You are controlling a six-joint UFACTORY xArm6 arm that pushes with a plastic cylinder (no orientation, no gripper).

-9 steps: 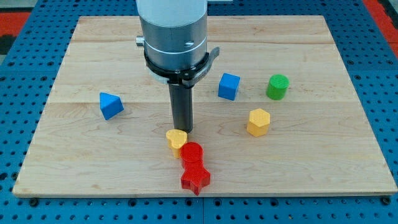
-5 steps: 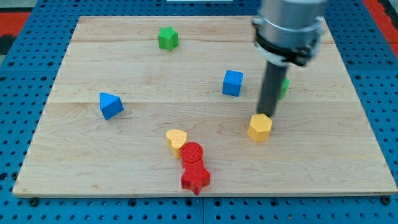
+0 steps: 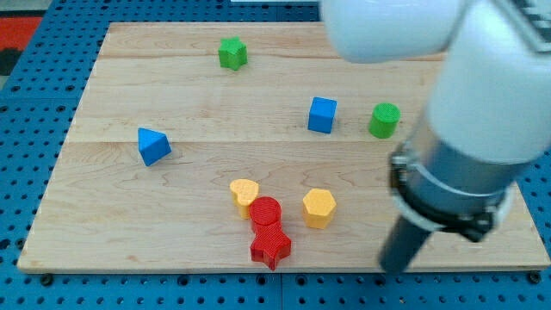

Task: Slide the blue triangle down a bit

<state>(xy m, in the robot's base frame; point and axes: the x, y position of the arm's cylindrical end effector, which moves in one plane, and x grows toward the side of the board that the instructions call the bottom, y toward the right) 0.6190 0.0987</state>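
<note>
The blue triangle (image 3: 153, 145) lies on the wooden board (image 3: 120, 224) at the view's left, about mid-height. My tip (image 3: 393, 268) is near the board's bottom edge at the view's right, far from the blue triangle. It is to the right of the yellow hexagon (image 3: 318, 207) and touches no block. The arm's large body fills the view's right side.
A yellow heart (image 3: 244, 192), a red cylinder (image 3: 266, 211) and a red star (image 3: 270, 247) cluster at bottom centre. A blue cube (image 3: 322, 114) and a green cylinder (image 3: 384, 120) sit right of centre. A green star (image 3: 232, 53) is near the top.
My tip swept from board centre to the right, then down to the bottom right. The yellow hexagon slid down and left. The blue triangle has not moved.
</note>
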